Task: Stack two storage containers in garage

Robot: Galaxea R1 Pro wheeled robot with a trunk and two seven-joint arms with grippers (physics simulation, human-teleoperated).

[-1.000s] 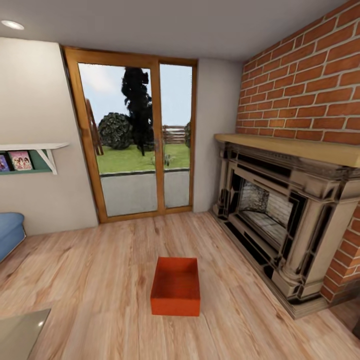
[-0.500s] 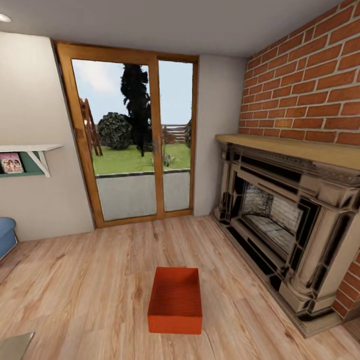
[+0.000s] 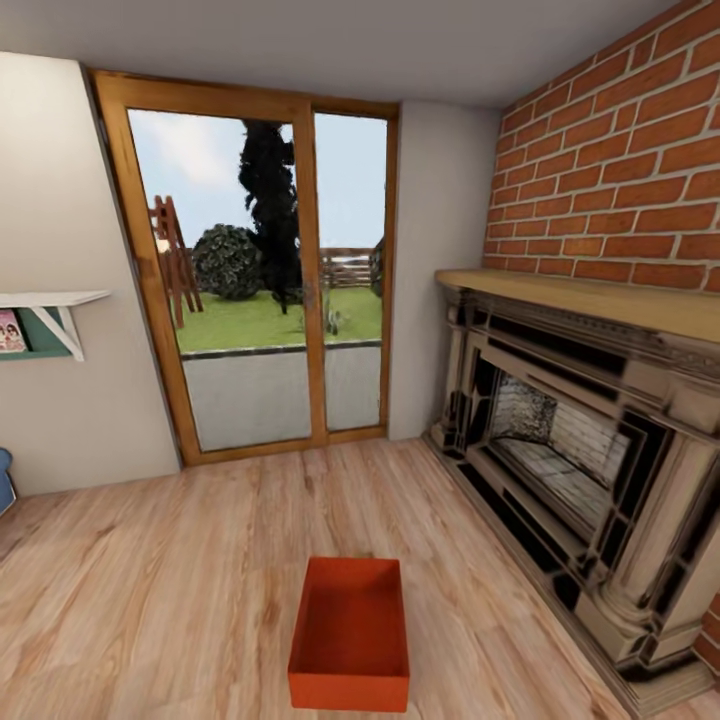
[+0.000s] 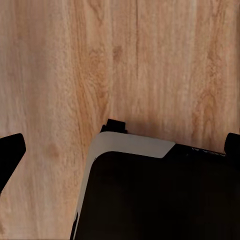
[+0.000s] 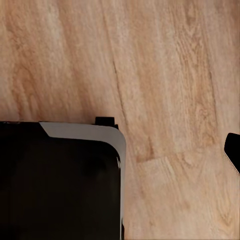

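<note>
One red-orange open-top storage container (image 3: 350, 633) sits empty on the living room's light wood-plank floor, low in the middle of the head view, just left of the fireplace. The second container is out of view. In the left wrist view my left gripper (image 4: 120, 145) hangs over the planks and my own dark base, its two black fingertips (image 4: 10, 152) far apart, open and empty. In the right wrist view my right gripper (image 5: 120, 150) also hangs above the planks, with one fingertip (image 5: 233, 150) at the picture's edge, open with nothing in it.
A stone fireplace (image 3: 590, 440) with a wooden mantel stands against the brick wall on the right. A wood-framed glass door (image 3: 265, 290) to a garden is straight ahead. A white shelf (image 3: 45, 315) hangs on the left wall, and a blue sofa edge (image 3: 4, 478) is at far left.
The camera has moved forward: the container now lies lower and larger in the head view, and the sofa, shelf and grey table have slid out to the left.
</note>
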